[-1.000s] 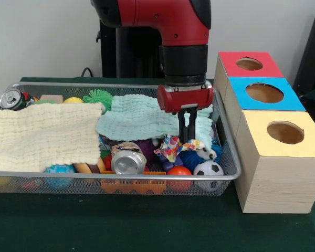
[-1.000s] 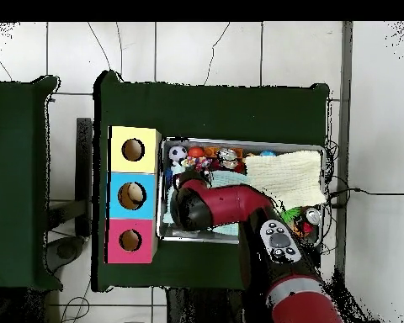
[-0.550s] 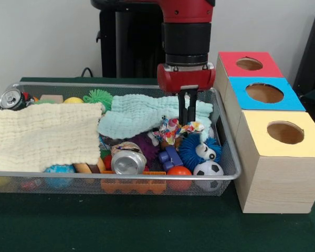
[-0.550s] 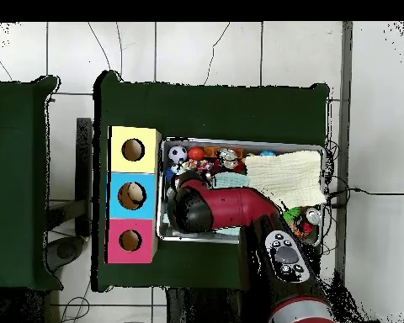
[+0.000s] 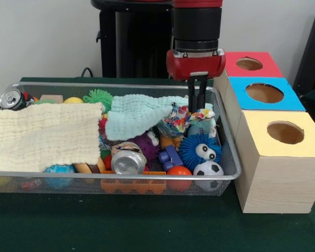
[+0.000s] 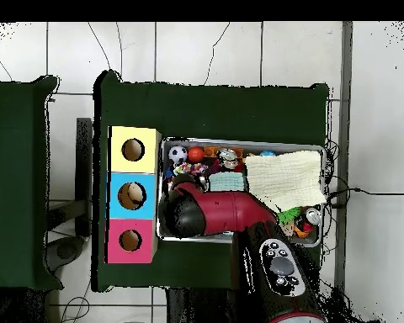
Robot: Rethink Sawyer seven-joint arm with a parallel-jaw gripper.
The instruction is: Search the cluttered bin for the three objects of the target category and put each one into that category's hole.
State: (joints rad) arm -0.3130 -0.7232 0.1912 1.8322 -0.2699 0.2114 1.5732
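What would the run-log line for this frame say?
phase: lifting | gripper: shut on crumpled colourful wrapper | position: above wire bin, right end | boxes: red, blue, yellow, holes show nothing

My arm [image 5: 196, 23] comes straight down from above, the black wrist section vertical and the red gripper housing below it held level. My gripper [image 5: 197, 107] points downward with its two dark fingers [image 5: 192, 94] drawn close together, pinching something thin between the tips; they look fully pressed in, though the gap is hard to make out from the front. From overhead, my red upper arm [image 6: 231, 211] lies stretched sideways, ending in the rounded black wrist, which hides the gripper itself.
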